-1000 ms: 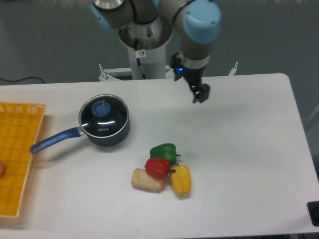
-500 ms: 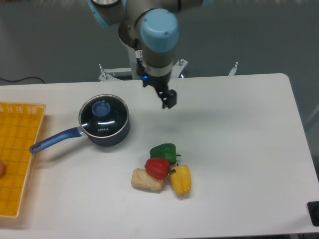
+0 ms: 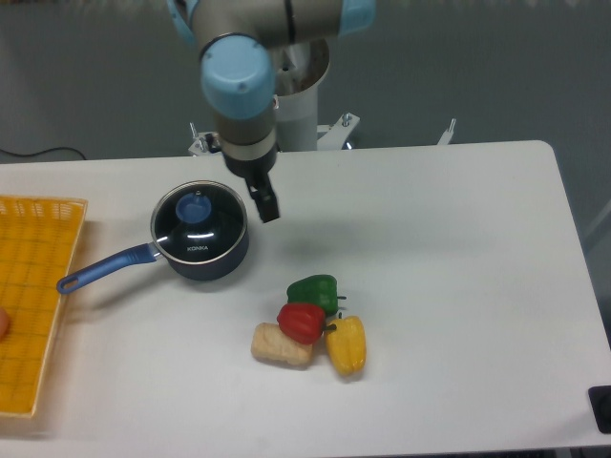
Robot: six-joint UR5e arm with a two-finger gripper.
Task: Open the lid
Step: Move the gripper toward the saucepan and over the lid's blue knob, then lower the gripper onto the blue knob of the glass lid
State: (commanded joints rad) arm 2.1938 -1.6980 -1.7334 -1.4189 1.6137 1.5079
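At this moment the table [image 3: 458,286] carried, from big to small: the yellow basket [image 3: 33,296] at the left edge, the dark blue saucepan [image 3: 205,258] w/ its long handle [image 3: 100,270] pointing to the lower left, and a small group of veg in the middle: green pepper [image 3: 313,289], red pepper [image 3: 301,322], yellow pepper [image 3: 347,345] and a beige block [image 3: 280,345], all touching one another.

The lid [image 3: 200,224] sat closed on the saucepan, rim to rim, w/ the blue knob [image 3: 196,206] in its centre.

My gripper [image 3: 266,203] hung just beside the pan, at its right side, above the table, not over the knob. It held nothing. The fingers were apart.

How I judged the step should go: bring the gripper left until it is centred over the knob, make sure the fingers are spread wider than the knob, go straight down, close on the knob only. Then lift vertical, slow, so the glass does not catch the pan rim and drag the pan. Keep away from the handle side.
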